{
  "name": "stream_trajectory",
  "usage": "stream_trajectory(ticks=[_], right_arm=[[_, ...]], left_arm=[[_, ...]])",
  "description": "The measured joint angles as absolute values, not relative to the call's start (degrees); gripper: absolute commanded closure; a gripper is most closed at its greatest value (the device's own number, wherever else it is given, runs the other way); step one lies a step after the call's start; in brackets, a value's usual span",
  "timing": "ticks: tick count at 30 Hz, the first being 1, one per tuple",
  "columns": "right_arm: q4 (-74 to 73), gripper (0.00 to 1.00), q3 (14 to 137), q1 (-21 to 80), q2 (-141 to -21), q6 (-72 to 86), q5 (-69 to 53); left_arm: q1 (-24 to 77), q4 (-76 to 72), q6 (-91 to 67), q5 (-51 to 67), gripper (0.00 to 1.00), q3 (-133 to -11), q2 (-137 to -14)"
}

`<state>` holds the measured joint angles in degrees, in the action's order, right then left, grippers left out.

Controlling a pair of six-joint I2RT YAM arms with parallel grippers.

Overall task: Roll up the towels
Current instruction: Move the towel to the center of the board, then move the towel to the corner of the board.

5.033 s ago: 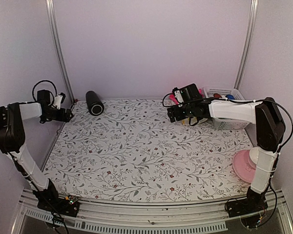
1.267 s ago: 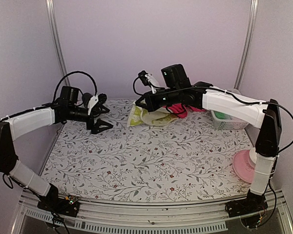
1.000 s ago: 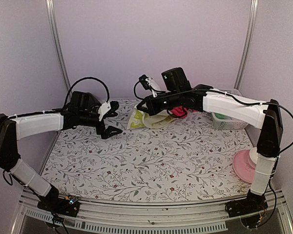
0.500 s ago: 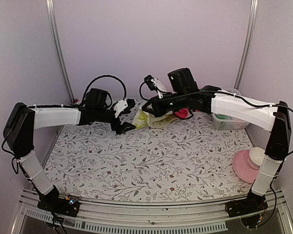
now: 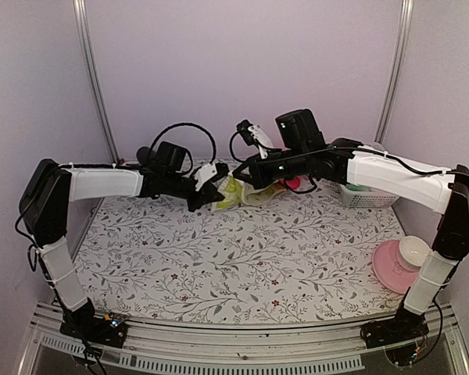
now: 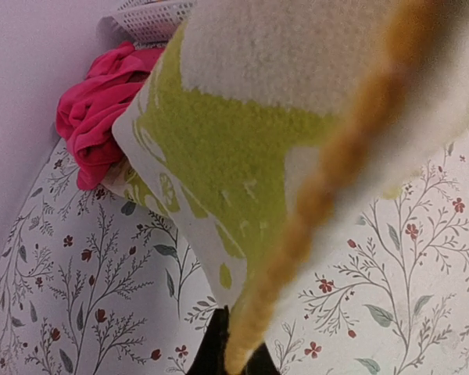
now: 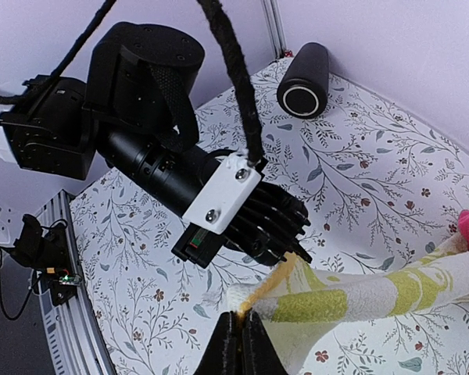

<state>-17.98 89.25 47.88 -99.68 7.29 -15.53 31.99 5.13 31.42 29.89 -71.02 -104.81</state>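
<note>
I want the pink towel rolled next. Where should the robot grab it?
Probably a raised fold on top of the pink towel, coming from above. It lies in a crumpled heap with no flat edge showing, the back wall is close behind it, and the yellow towel hangs in front.

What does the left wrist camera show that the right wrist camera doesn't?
Left wrist only: the white plastic mesh basket. Right wrist only: the black cylinder, and the grey metal rail at the table's edge. Both: the cream cloth towel with yellow-green print, the hot pink cloth towel (a sliver in the right wrist view), and the floral table cover.
</note>
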Motion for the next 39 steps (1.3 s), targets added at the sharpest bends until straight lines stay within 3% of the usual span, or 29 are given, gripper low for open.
stream_trajectory(ticks=[5,11,20,24,27,29,39], right_arm=[[-18.04,0.98,89.23,47.88,-99.37,5.82,-15.92],[-19.55,0.98,91.66,48.36,-100.49,3.86,-21.08],[-20.99,0.97,109.25,55.11,-116.99,1.89,-28.64],[-21.87,0.8,117.1,57.04,-127.74,2.7,-31.48],[-22.7,0.5,121.05,57.71,-134.17,3.53,-32.6],[-23.59,0.4,121.21,57.74,-135.87,3.99,-31.77],[-22.48,0.25,109.01,48.66,-127.57,8.21,-18.15]], left_arm=[[31.97,5.39,31.03,25.34,1.0,-71.18,-102.3],[30.02,3.62,31.33,15.97,1.0,-66.15,-88.84],[23.03,3.11,36.14,2.31,1.0,-43.66,-66.7],[20.36,3.6,38.41,-5.5,1.0,-35.53,-62.43],[18.72,3.11,39.59,-9.78,1.0,-31.46,-61.65],[17.3,2.68,40.12,-11.68,1.0,-30.15,-62.24],[8.93,-1.23,40.71,-14.22,1.0,-30.41,-69.76]])
